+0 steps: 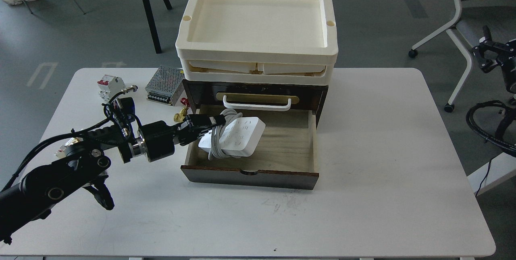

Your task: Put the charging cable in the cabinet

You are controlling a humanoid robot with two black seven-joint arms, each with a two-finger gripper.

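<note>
The charging cable (238, 137), a white power strip with its cord coiled around the middle, lies tilted inside the left part of the open drawer (288, 147). My left gripper (213, 122) reaches in over the drawer's left wall and is shut on the strip's cord-wrapped left end. The dark brown cabinet (310, 92) stands at the table's back middle, its lower drawer pulled out towards me and its upper drawer, with the white handle (256, 105), shut. My right gripper (488, 52) hangs off the table at the far right, small and dark.
Cream trays (258, 52) are stacked on the cabinet. A white-and-red circuit breaker (108, 86), a perforated metal power supply box (163, 84) and small brass fittings (180, 115) lie left of the cabinet. An office chair (463, 18) stands beyond the table's right edge.
</note>
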